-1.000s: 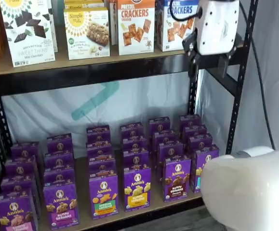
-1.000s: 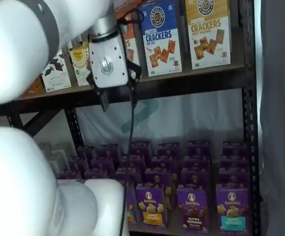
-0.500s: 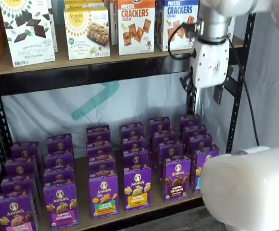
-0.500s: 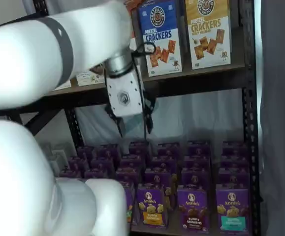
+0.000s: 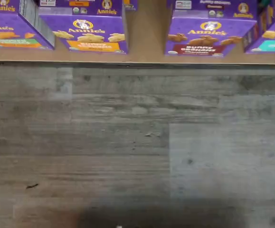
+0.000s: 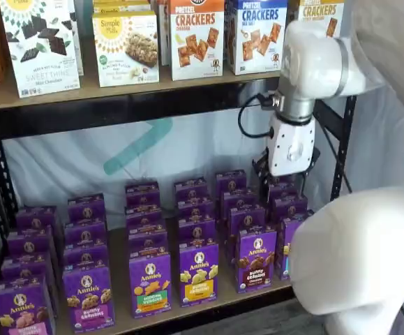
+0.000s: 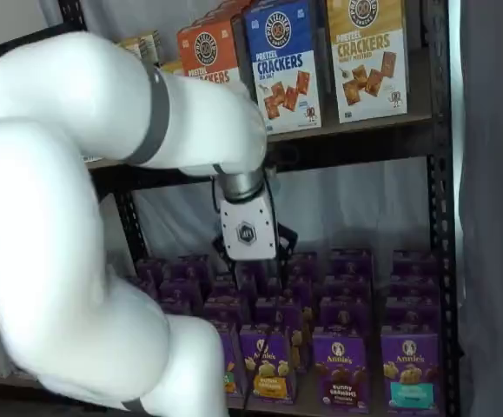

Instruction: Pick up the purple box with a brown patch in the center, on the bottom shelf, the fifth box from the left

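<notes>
The purple box [image 6: 256,259] stands upright at the front of the bottom shelf [image 6: 121,279], with brown bunny crackers across its middle. It shows in both shelf views, low on the right in one of them [image 7: 342,369], and in the wrist view [image 5: 208,40] at the shelf's front edge [image 5: 146,53]. My gripper [image 6: 286,183] hangs fingers down over the rear boxes of the right-hand rows, above and behind the purple box. Its black fingers stand apart with nothing between them. It also shows in a shelf view [image 7: 253,265].
Similar purple cartons fill the bottom shelf, one with a yellow band [image 6: 199,272] left of the target and a teal one [image 7: 410,375] to its right. Cracker boxes [image 6: 197,38] line the upper board. A black rack post [image 6: 341,160] stands to the right. Grey floor [image 5: 137,142] lies before the shelf.
The gripper has come down from the upper shelf's level to just above the bottom shelf's rear boxes. The boxes have not moved.
</notes>
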Motion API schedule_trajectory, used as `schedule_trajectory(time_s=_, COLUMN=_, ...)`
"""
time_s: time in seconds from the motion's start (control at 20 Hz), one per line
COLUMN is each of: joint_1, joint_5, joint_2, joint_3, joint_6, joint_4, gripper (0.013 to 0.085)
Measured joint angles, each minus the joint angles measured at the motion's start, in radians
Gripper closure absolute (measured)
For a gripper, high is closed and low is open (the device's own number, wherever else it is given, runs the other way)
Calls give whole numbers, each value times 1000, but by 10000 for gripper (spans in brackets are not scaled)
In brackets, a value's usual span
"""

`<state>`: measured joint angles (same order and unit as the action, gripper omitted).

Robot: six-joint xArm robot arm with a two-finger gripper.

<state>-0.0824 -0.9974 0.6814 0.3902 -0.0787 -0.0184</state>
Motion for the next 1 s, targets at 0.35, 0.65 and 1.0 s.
schedule_trajectory(time_s=0.35, joint_1=22, joint_5=288, joint_2=-223, joint_3=-40, joint_6=-15, joint_4=-40, gripper=130)
schedule_trajectory(time_s=0.65, joint_1=38, joint_5=475, joint_2=-442, joint_3=-7, joint_6=-5, joint_4=-38, gripper=130)
schedule_trajectory(time_s=1.0, joint_1=40, joint_5=627, joint_2=-628, joint_3=49, joint_6=106, joint_4=85, gripper=130)
